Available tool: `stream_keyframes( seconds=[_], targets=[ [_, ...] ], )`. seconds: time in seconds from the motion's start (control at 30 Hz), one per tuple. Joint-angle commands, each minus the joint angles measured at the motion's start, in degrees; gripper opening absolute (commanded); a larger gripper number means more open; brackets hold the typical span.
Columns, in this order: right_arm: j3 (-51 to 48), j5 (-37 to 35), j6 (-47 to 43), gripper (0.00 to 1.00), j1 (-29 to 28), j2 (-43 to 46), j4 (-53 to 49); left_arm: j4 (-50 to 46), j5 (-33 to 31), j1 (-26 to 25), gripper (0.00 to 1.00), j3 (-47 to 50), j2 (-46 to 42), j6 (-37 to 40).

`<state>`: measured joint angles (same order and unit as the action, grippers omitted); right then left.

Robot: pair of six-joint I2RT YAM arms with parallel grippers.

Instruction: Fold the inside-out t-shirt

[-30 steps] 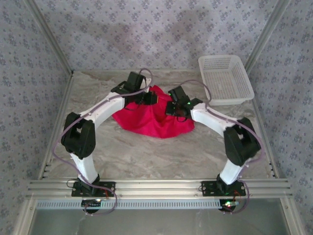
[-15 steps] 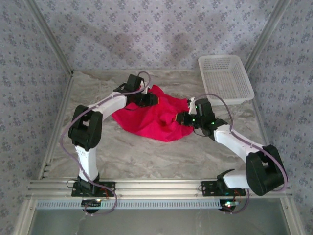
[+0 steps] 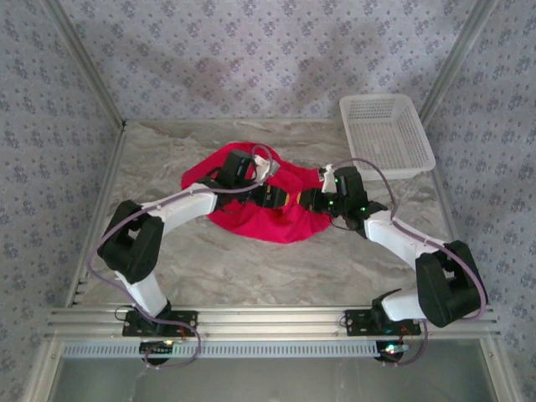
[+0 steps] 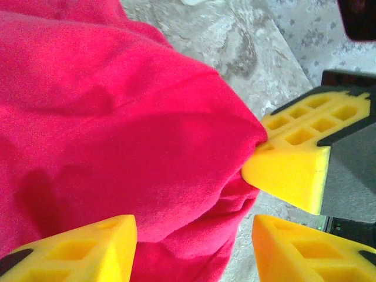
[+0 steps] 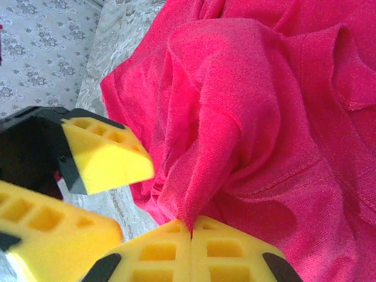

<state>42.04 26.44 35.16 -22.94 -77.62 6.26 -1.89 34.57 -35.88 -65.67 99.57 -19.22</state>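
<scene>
Shirt: inside-out t-shirt [image 3: 260,222] sits bunched under and between both pincers; no fold made yet, flattening and folding all to come.
Right pincer [image 5: 191,228]: clenched on a ridge of cloth.
Left pincer [image 4: 194,241]: jaws spread, cloth bulging between them, unclamped.
Around: white basket [image 3: 387,134] beyond the right one, well apart.
Obstacle: pincers crowd nose to nose.
</scene>
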Motion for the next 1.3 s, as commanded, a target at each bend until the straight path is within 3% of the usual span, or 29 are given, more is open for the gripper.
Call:
stream_keyframes(
  seconds=[0.0,0.2,0.23,0.33,0.37,0.53,0.73,0.9,1.03,1.2,1.27],
  targets=[
    [1.20,1.34,0.44,0.00,0.26,1.88,0.46,2.46,0.93,-0.31,0.55,-1.70,3.74,1.86],
    [1.33,1.47,0.45,0.00,0.14,3.60,-0.66,1.89,-2.32,-0.42,0.50,-5.89,8.99,0.73],
    [1.30,1.38,0.44,0.00,0.20,3.86,-0.91,2.04,-2.72,-0.40,0.45,-6.28,9.36,0.53],
    [1.01,0.64,-0.17,0.00,0.23,4.41,-2.11,2.01,-2.71,-0.25,0.03,-7.47,8.76,-0.17],
    [0.78,0.10,-0.87,0.00,0.34,4.42,-2.78,1.52,-2.59,-0.11,0.00,-8.15,7.90,-0.43],
    [-2.23,-3.07,-4.13,0.00,1.41,2.65,-3.43,-3.35,-0.35,-0.05,0.00,-12.79,3.71,-2.19],
    [-1.77,-3.60,-5.37,0.00,5.50,-2.97,-2.35,-5.15,7.99,0.20,0.00,-16.31,0.50,-6.51],
    [4.11,-3.91,-6.98,0.00,6.00,-8.42,-5.65,5.35,17.03,2.26,0.00,-14.37,1.07,-17.24],
    [8.83,-5.62,-7.81,0.00,4.76,-9.01,-12.71,14.63,19.92,4.29,0.00,-11.75,4.05,-25.72],
    [6.69,-14.85,-11.03,0.23,1.20,-0.37,-18.83,16.69,17.83,6.05,0.00,-9.84,6.88,-28.11],
    [4.37,-16.50,-11.98,0.27,-0.22,3.50,-18.34,16.94,17.26,6.26,0.00,-9.72,7.70,-28.46]
  ],
)
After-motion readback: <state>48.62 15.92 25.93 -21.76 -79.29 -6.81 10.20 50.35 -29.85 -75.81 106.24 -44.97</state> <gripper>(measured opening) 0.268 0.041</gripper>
